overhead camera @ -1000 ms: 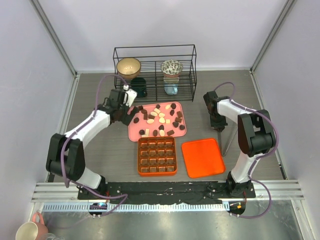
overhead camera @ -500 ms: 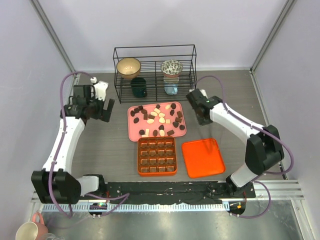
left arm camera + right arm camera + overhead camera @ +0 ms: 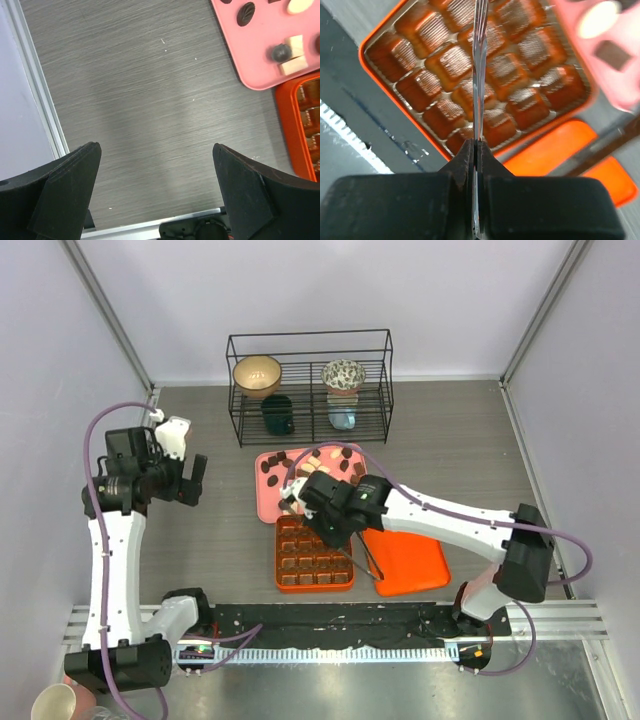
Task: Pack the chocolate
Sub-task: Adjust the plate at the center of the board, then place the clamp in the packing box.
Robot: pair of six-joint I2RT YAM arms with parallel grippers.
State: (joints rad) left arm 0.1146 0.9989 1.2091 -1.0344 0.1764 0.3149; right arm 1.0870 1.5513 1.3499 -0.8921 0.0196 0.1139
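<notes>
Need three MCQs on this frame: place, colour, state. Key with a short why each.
1. Seen from above, the flat orange lid lies where relative to the orange gridded box?
A) left
B) right
C) on top

2. What colour is the shallow plastic tray under the loose chocolate pieces?
A) pink
B) blue
C) white

3. The right hand is:
A) open, empty
B) shut on thin metal tweezers
C) shut on a bowl

Key: B, the lid sits beside the box's right edge; A, pink shows around the pieces; B, it pinches the tweezers over the box.
</notes>
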